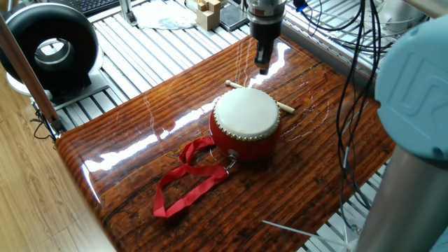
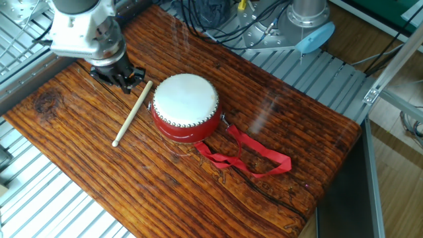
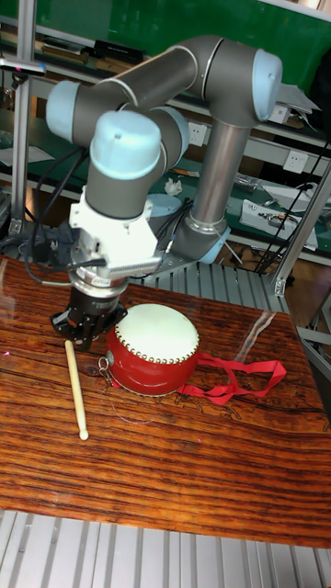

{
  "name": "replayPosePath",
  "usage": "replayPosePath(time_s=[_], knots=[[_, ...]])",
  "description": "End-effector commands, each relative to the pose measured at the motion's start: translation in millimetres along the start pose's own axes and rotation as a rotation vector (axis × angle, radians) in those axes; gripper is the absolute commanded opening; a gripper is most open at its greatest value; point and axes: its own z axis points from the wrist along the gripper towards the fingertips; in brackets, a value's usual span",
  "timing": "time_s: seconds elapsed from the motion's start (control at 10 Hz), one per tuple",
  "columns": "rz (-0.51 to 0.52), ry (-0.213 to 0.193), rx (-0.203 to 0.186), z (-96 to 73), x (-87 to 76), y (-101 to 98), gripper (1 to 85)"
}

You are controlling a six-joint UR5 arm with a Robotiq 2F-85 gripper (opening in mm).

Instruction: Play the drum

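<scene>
A glossy, dark-grained wooden table (image 2: 86, 165) sits on a ribbed aluminium frame (image 1: 154, 49), with cables, a black ring-shaped device (image 1: 49, 49) and green benches around. Near the board's centre stands the drum (image 2: 186, 106), round, red-bodied, with a smooth cream skin and studded rim; its red ribbon (image 2: 254, 157) trails toward 4 o'clock. A thin pale stick (image 2: 131, 114) lies just at its 9 o'clock. The gripper (image 2: 125, 77) hovers at 10 o'clock; whether its fingers are parted I cannot tell
</scene>
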Motion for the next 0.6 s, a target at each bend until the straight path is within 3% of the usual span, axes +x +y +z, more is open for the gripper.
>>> replayPosePath(time_s=[0.0, 0.5], knots=[[0.089, 0.003, -0.061, 13.1, -6.4, 3.4, 20.7], [0.095, -0.022, -0.029, 40.4, -17.0, -11.2, 27.0]])
